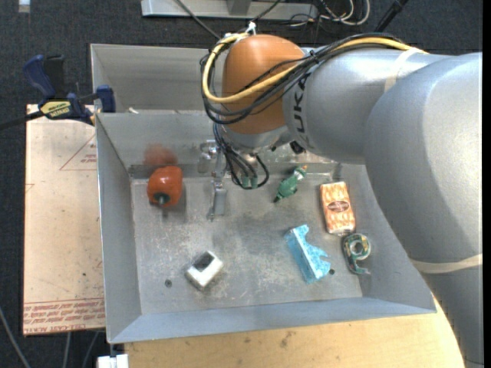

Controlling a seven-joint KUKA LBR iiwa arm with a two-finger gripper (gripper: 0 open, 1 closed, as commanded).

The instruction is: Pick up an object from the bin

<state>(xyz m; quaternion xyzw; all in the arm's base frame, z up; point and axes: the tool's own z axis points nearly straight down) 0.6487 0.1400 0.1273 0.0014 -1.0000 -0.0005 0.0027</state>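
The grey metal bin (115,228) holds a few loose things, mostly well apart from one another. Read from the bin's centre, a red round thing (165,186) with a dark spot on its front lies at about 10 o'clock, close to the left wall (a faint reddish reflection of it shows on the back wall above it). At about 7 o'clock, towards the near edge, sits a small white block (203,269) with a dark top.

The gripper (218,202) hangs just off centre towards 11 o'clock, pointing down at bare floor. The red round thing lies at its 9 o'clock, near but not touching, and is the closest thing to it. Whether the gripper is open or closed cannot be told from this angle, and nothing can be seen in it. Above it are the wrist's orange cover (257,83) and looped cables (245,171).

At about 1 o'clock lies a small green thing (289,184), tilted. A light blue foam piece (308,254) rests at about 4 o'clock. At 3 o'clock an orange patterned packet (337,207) lies flat, and at its 5 o'clock, just beside the right wall, is a green and yellow ring-shaped thing (356,251). The grey arm (399,113) covers the bin's right side.
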